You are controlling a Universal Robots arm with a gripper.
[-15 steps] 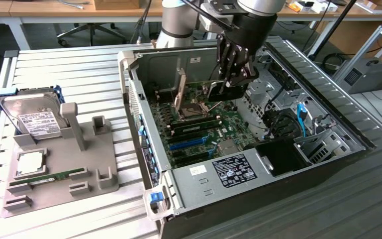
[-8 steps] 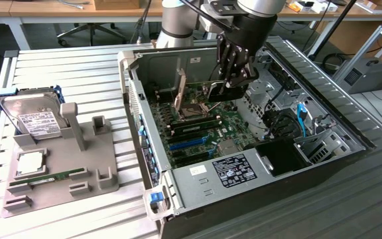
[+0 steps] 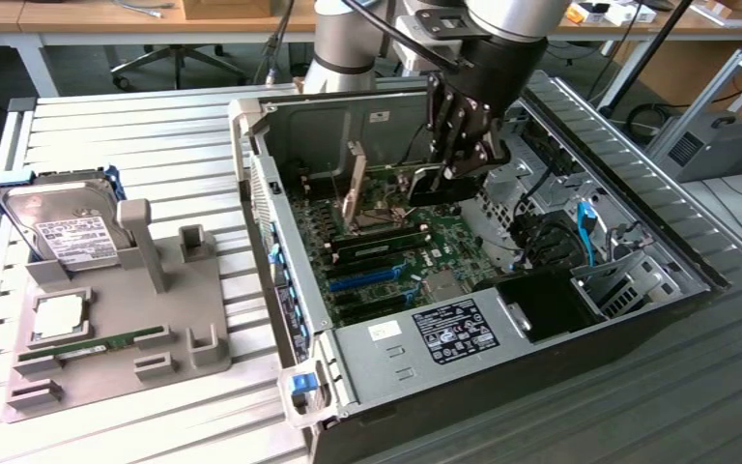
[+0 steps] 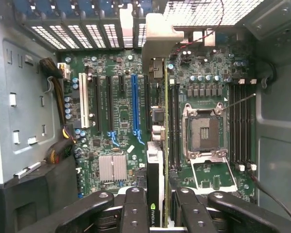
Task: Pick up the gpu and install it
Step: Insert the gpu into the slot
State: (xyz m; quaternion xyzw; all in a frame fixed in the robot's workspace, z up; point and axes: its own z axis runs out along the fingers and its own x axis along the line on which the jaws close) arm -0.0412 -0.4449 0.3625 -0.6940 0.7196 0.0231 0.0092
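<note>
My gripper (image 3: 455, 164) reaches down into the open computer case (image 3: 629, 242) and is shut on the gpu (image 3: 397, 179). The gpu is a thin dark card with a pale metal end bracket (image 3: 356, 176) facing the case's rear wall. In the wrist view the gpu (image 4: 154, 165) is seen edge-on, clamped between my black fingers (image 4: 136, 208), and its bracket (image 4: 157, 34) is near the rear slot openings. The card hangs above the motherboard (image 4: 121, 116), between the long blue slot (image 4: 134, 104) and the memory slots beside the CPU socket (image 4: 203, 131).
On the exterior view's left, a grey holder (image 3: 113, 329) carries a hard drive (image 3: 62, 227), a processor chip (image 3: 59, 317) and a green memory stick (image 3: 100, 343). Cable bundles (image 4: 58, 121) run along the case wall. The drive cage and blue cables (image 3: 586, 227) stand at the case's front.
</note>
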